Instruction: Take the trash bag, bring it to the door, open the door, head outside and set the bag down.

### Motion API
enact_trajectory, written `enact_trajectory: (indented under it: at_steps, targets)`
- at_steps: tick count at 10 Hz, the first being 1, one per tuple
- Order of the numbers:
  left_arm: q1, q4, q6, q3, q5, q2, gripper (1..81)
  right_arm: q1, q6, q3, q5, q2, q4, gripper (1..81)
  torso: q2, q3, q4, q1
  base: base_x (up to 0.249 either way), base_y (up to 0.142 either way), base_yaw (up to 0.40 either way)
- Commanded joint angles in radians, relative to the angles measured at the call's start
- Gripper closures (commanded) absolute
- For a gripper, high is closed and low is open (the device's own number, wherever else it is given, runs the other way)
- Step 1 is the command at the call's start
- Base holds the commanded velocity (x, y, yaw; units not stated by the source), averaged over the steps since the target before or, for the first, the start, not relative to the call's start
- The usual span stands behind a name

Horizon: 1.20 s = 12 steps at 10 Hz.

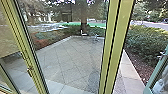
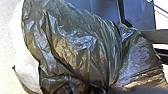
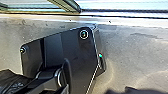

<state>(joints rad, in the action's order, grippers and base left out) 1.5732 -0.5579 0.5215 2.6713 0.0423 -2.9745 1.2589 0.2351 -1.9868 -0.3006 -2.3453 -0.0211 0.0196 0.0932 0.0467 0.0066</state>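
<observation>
A crumpled black trash bag (image 2: 75,45) shows large and close in the left wrist view, its plastic gathered in folds; a whitish, see-through part (image 2: 25,62) lies against one side. How the bag is held is hidden. Dark gripper parts are visible in the right wrist view. In the head view, glass between yellow-green door frames stands ahead, with a slanting frame post (image 1: 27,50) at the left bearing a small dark fitting (image 1: 30,72), and a double post (image 1: 112,47) right of centre.
Beyond the glass lies a paved yard (image 1: 67,60) with a low pale border and a tree trunk behind. Green bushes (image 1: 147,41) grow at the right, above a pale kerb (image 1: 130,72). A greenish frame (image 1: 158,68) slants at the right edge. Grey floor (image 3: 135,52) runs up to a sill.
</observation>
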Motion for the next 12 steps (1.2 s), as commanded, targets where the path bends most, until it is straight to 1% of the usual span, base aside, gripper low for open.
enact_trajectory:
  at_steps: [1,2,4,5,6,7,8,9,10,12]
  targets:
    - [-0.043,-0.002,0.003,-0.002,0.065,0.006,81.1,0.049,-0.026,-0.073,0.081,-0.054,0.029,1.0,0.0,0.0,0.0,0.0,0.0,0.0,0.0]
    - [-0.047,-0.002,0.005,-0.002,0.065,0.006,81.1,0.067,-0.026,-0.108,0.101,-0.09,0.029,1.0,0.0,0.0,0.0,0.0,0.0,0.0,0.0]
    - [-0.057,0.0,0.005,-0.001,0.065,0.009,81.1,0.095,-0.04,-0.15,0.116,-0.142,0.039,1.0,0.0,0.0,0.0,0.0,0.0,0.0,0.0]
    - [-0.06,0.0,0.003,0.004,0.051,0.008,81.1,0.109,-0.043,-0.171,0.123,-0.166,0.041,1.0,0.0,0.0,0.0,-0.001,0.0,0.0,0.0]
    - [-0.061,0.0,0.005,0.006,0.024,0.006,81.1,0.121,-0.043,-0.205,0.126,-0.199,0.055,1.0,0.0,0.0,0.0,-0.001,0.0,0.0,0.0]
    - [-0.064,0.0,0.005,0.006,0.025,0.004,81.1,0.133,-0.043,-0.259,0.138,-0.243,0.069,1.0,0.0,-0.001,0.0,-0.001,0.0,0.0,0.0]
    - [-0.066,0.004,0.006,0.006,0.025,0.003,81.1,0.143,-0.043,-0.33,0.14,-0.299,0.069,1.0,0.0,-0.001,0.0,-0.001,0.0,0.0,0.0]
    - [-0.066,0.006,0.006,0.006,0.025,0.001,81.1,0.153,-0.046,-0.397,0.156,-0.347,0.07,1.0,0.0,-0.001,0.0,-0.001,0.0,0.0,0.0]
    - [-0.066,0.007,0.006,0.006,0.028,0.001,81.1,0.161,-0.046,-0.479,0.164,-0.408,0.082,1.0,0.001,-0.001,0.0,-0.001,0.0,0.0,0.0]
    - [-0.066,0.009,0.006,0.006,0.031,0.0,81.1,0.167,-0.046,-0.552,0.164,-0.473,0.107,1.0,0.001,-0.001,0.0,-0.001,0.0,0.0,0.0]
